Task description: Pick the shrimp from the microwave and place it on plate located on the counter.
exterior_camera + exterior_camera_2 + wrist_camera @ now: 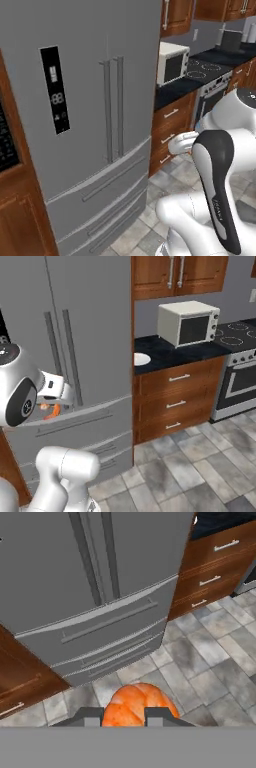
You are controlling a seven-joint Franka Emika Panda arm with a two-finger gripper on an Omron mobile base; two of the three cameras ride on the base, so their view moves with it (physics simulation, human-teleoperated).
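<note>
The tiny orange shrimp (141, 699) sits pinched between my two dark fingertips at the bottom of the hand view, hanging in the air over the tiled floor in front of the fridge. My gripper (124, 714) is shut on it. From the right base camera the shrimp (52, 411) hangs just under the white hand, where the gripper (49, 405) holds it in front of the fridge's lower drawer. The small white plate (141, 359) lies on the black counter (165, 354), right beside the fridge. A dark keypad strip of the microwave (7, 141) shows at the far left edge.
A tall grey fridge (90, 125) stands between the microwave and the counter. A cream boxy appliance (188, 322) sits on the counter past the plate, then a stove (235, 336). Brown drawers (175, 401) lie below; tiled floor (190, 471) is open to the right.
</note>
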